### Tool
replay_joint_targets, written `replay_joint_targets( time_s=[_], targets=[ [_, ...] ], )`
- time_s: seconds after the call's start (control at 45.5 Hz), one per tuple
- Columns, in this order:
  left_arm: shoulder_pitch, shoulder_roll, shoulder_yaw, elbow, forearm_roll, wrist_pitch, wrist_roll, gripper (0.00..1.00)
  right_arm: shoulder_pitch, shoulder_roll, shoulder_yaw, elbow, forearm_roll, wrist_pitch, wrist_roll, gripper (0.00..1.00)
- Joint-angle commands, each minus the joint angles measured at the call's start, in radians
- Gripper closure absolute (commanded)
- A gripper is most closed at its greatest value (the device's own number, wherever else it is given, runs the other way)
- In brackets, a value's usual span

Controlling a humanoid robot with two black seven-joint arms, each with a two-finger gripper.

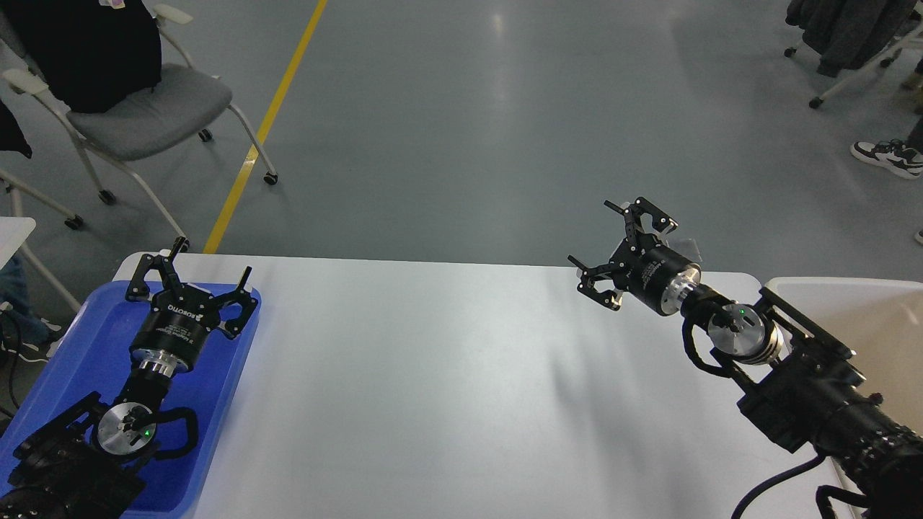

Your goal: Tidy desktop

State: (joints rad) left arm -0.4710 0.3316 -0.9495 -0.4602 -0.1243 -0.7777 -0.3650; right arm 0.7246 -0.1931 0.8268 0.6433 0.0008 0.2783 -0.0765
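Blue tray lies beneath left gripper and glossy white desktop beneath right gripper, both splayed.

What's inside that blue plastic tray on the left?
Nothing loose shows inside the blue plastic tray; its visible floor is bare. The robot's left gripper, jaws open, hangs over it, and the black arm hides the tray's middle and near end, so anything there stays unseen.

Blue tray at 8 o'clock; cream bin at 3 o'clock; grey chair at 10; yellow floor line at 11; sneaker at 2.
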Motion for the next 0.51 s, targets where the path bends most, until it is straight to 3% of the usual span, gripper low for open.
replay_joint_targets(
  time_s=[0.0,0.484],
  targets=[
    [0.000,0.000,0.000,0.000,0.000,0.000,0.000,0.01,-0.082,0.014,0.011,-0.004,0.002,0.117,0.015,0.00],
    [0.000,0.000,0.000,0.000,0.000,0.000,0.000,0.01,-0.149,0.011,0.014,-0.010,0.002,0.139,0.015,0.00]
  ],
)
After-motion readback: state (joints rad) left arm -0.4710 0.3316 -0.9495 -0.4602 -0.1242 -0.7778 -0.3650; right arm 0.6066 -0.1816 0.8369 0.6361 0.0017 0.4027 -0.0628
